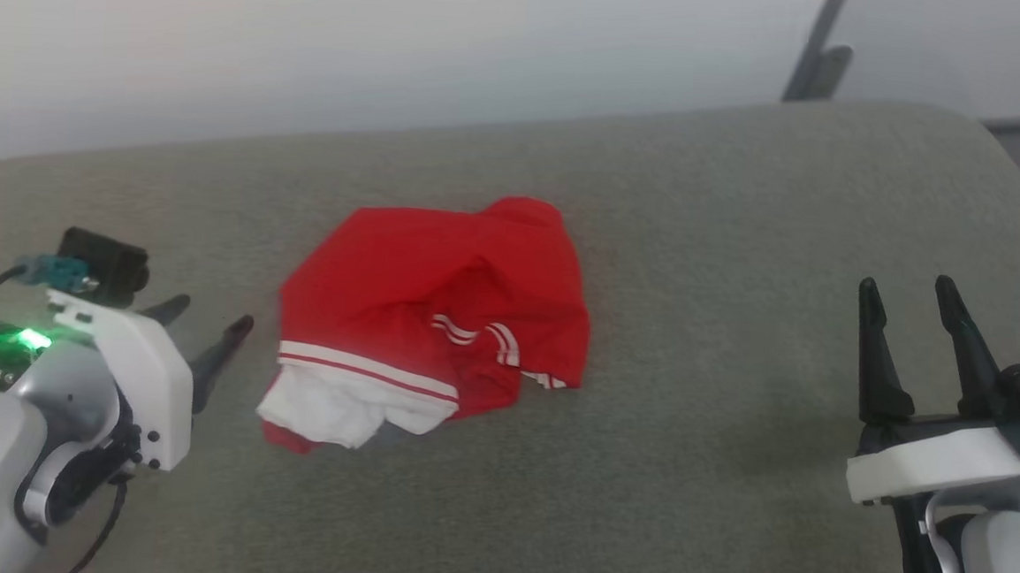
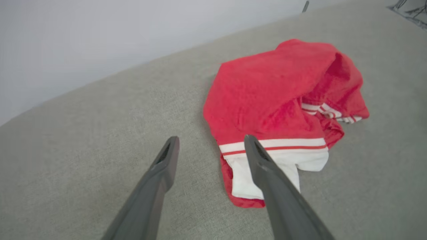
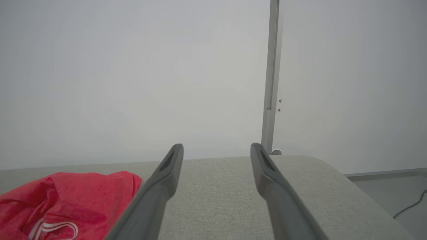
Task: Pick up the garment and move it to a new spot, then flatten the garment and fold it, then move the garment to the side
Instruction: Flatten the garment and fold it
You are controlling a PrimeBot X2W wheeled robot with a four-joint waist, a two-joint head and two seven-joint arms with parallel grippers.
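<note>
The garment [image 1: 424, 308] is a bright red shirt with a white striped cuff, lying crumpled in a heap near the middle of a grey-green padded surface [image 1: 723, 273]. My left gripper [image 1: 211, 326] stands open just left of the heap, not touching it. In the left wrist view that gripper [image 2: 210, 140] points at the garment [image 2: 267, 96], its right finger passing in front of the white cuff. My right gripper [image 1: 908, 289] is open and empty, far to the right of the garment. In the right wrist view, the right gripper [image 3: 217, 146] is open above the surface, with the garment [image 3: 66, 196] at lower left.
A pale wall [image 1: 357, 38] runs behind the padded surface. A grey upright post [image 3: 272, 76] stands behind its far right corner. The surface rounds off at the right [image 3: 350, 186], with grey floor and a dark cable [image 3: 412, 205] beyond.
</note>
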